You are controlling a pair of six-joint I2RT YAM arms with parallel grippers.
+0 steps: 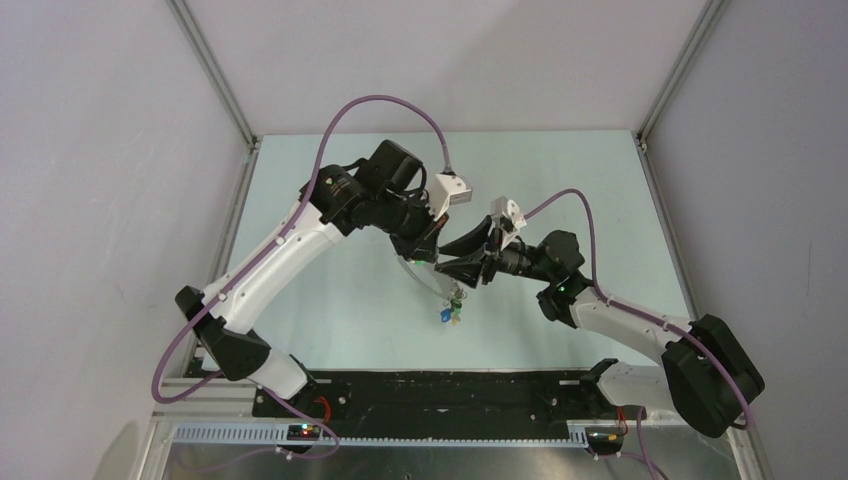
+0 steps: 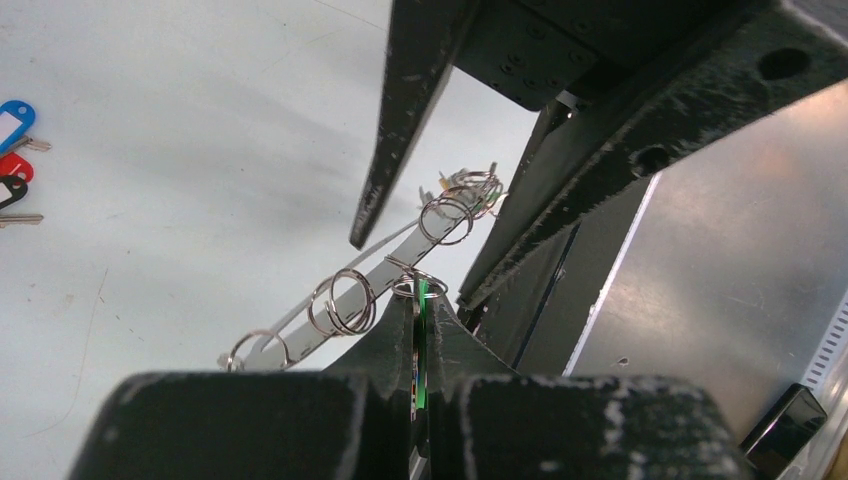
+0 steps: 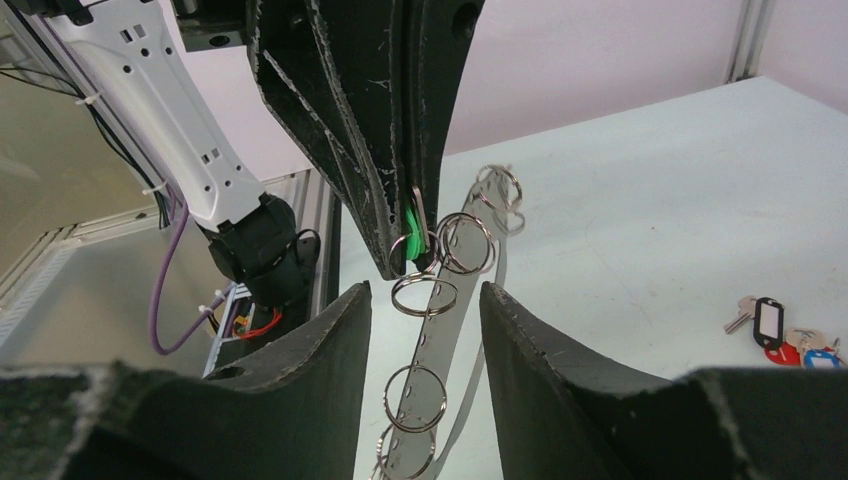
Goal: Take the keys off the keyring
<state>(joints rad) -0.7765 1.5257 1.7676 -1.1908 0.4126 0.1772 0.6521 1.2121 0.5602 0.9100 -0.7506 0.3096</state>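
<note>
The keyring point(image 3: 436, 330) is a flat perforated metal hoop fringed with small silvery rings, held up in the air between the two arms point(image 1: 420, 276). My left gripper point(image 2: 421, 305) is shut on a green-headed key point(image 2: 422, 345) that hangs from one of those rings; it comes down from above in the right wrist view point(image 3: 405, 262). My right gripper point(image 3: 425, 290) is open, one finger on each side of the hoop's band without touching it. Several loose keys point(image 1: 450, 312) with blue, red and black heads lie on the table point(image 3: 780, 335).
The pale table point(image 1: 330, 300) is walled by grey panels and aluminium posts point(image 1: 215, 70). A black base rail point(image 1: 430, 395) runs along the near edge. Purple cables point(image 1: 390, 100) loop above both arms. The loose keys lie off to one side of the raised grippers.
</note>
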